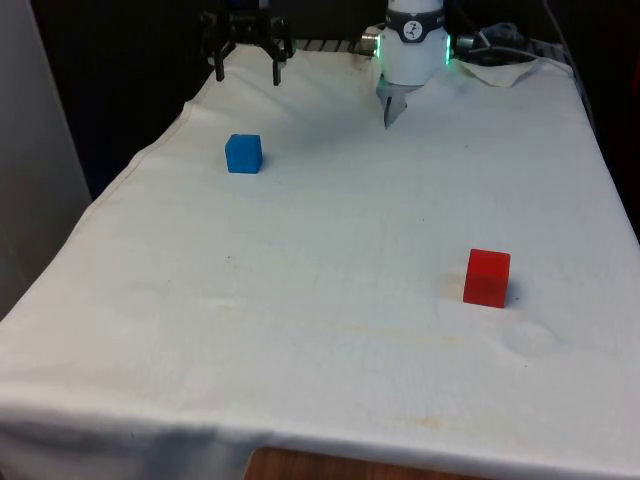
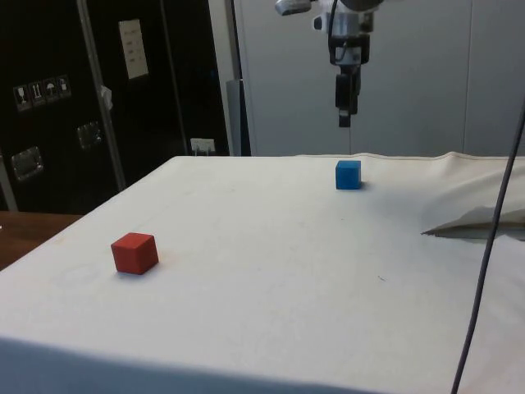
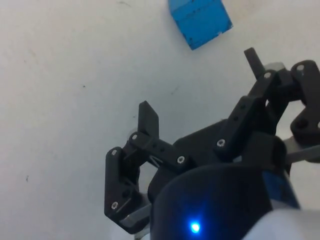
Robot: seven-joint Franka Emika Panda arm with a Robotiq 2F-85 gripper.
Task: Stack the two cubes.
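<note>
Red cube (image 1: 487, 277) sits on the white cloth (image 1: 330, 300) toward the near right corner of the surface. Farther back, the blue cube (image 1: 243, 153) sits close to the left edge. Up above the far end hangs the pincer (image 3: 200, 90), fingers apart, holding nothing.

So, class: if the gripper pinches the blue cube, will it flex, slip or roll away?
The blue cube looks solid with crisp edges, so it probably stays stiff. Its flat faces should suit the open gripper and resist rolling. Sitting flat on the white cloth, a push would likely slide it or drag cloth, not tip it.
</note>
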